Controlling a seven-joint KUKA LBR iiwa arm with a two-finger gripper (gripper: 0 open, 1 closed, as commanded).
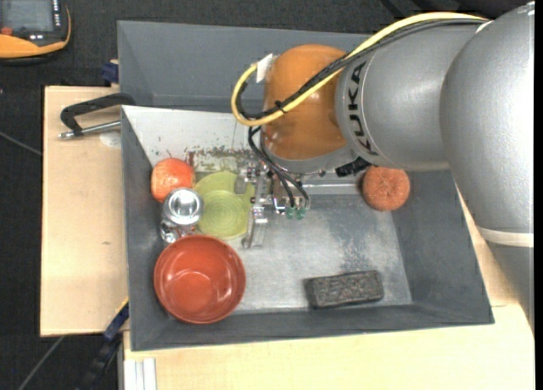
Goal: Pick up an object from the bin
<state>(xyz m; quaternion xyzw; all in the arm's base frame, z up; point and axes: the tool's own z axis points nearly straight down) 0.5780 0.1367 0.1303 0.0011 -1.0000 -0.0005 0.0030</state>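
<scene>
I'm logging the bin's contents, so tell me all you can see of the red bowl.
The red bowl is round, glossy and plastic-looking, with a thin rim and a smooth inside that holds nothing. It stands upright, mouth up, in the lower left corner of the bin. At its far rim a silver can and a yellow-green dish lie against it or very close.

Gripper (259,214) beside yellow-green dish, red bowl (199,280) near
</scene>
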